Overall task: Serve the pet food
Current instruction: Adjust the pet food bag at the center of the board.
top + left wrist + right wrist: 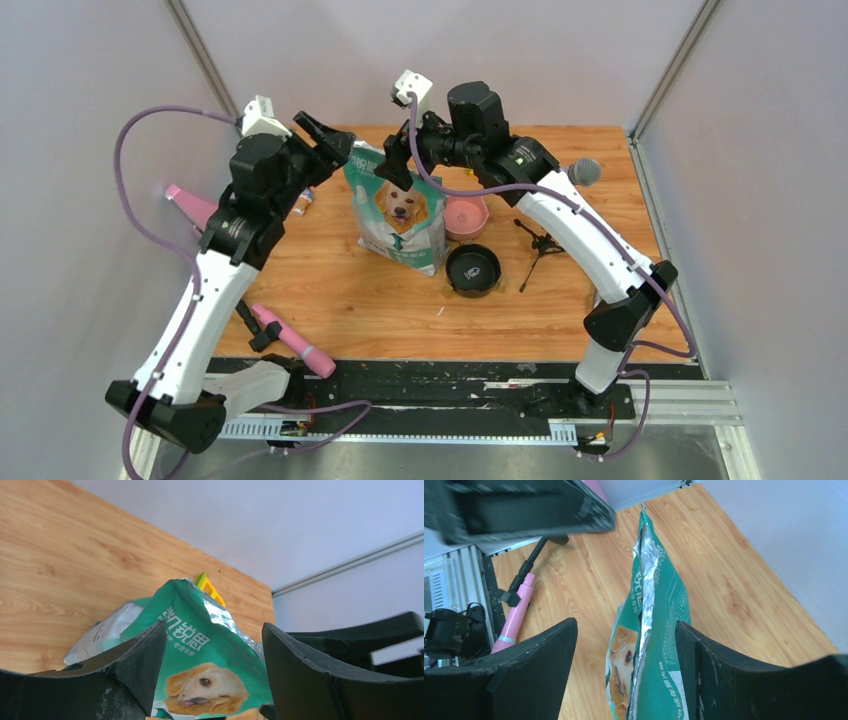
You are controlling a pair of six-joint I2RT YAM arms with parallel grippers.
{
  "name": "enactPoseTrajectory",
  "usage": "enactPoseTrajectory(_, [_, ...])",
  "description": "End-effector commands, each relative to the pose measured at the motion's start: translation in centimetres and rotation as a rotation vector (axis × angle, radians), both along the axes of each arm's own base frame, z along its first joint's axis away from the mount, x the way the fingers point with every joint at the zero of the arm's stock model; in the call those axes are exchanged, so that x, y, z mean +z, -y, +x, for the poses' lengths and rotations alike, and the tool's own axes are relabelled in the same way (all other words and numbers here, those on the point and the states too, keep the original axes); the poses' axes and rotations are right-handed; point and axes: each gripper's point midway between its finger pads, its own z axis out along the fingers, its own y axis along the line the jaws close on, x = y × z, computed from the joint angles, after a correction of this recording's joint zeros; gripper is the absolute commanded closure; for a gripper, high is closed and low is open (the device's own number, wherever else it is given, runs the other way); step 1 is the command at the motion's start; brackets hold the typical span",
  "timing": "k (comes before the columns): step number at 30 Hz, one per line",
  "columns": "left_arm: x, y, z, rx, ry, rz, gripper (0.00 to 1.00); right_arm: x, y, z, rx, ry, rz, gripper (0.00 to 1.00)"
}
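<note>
Wooden tabletop (330,290), walled by plain grey panels; we list what stands on it.

1. Bag (400,210): teal-green and white, golden dog on the front, upright near the middle of the tabletop, foil-lined top edge uppermost. The pet food is hidden from us; we see no kibble, only this bag.
2. Left claw (214,630): released, jaws spread wide to either side of the bag's top corner. We see no pinch on the foil.
3. Right claw (626,625): likewise released, jaws standing apart with the bag's thin top edge between them. We cannot tell whether one finger brushes the bag's side.
4. Pink bowl (466,215): just right of the bag, partly behind it.
5. Black bowl (473,268): in front of the pink bowl, near the bag's lower right corner.
6. Small black tripod (537,250): right of both bowls, apart from them.
7. Grey microphone (585,172): at the right rear, beside the right arm.
8. Pink handle (295,342): lying near the front edge, by the left arm's base.
</note>
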Motion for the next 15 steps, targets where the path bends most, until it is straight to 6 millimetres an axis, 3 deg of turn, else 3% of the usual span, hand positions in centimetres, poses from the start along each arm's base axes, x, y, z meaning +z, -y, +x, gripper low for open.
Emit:
enactPoseTrajectory(1, [0.7,1.2,1.3,-0.027,0.006,-0.058,0.23,2.2,0.4,0.7,-0.032,0.101,0.025,0.27])
enactPoseTrajectory(7, [-0.5,1.8,2.6,-0.029,-0.030,-0.064,0.33,2.0,0.5,0.8,-0.039,0.106,0.018,0.26])
enactPoseTrajectory(15, [-1.2,0.9,2.1,0.013,-0.033,-0.079,0.42,1.5,0.4,1.3,-0.050,0.108,0.006,0.26])
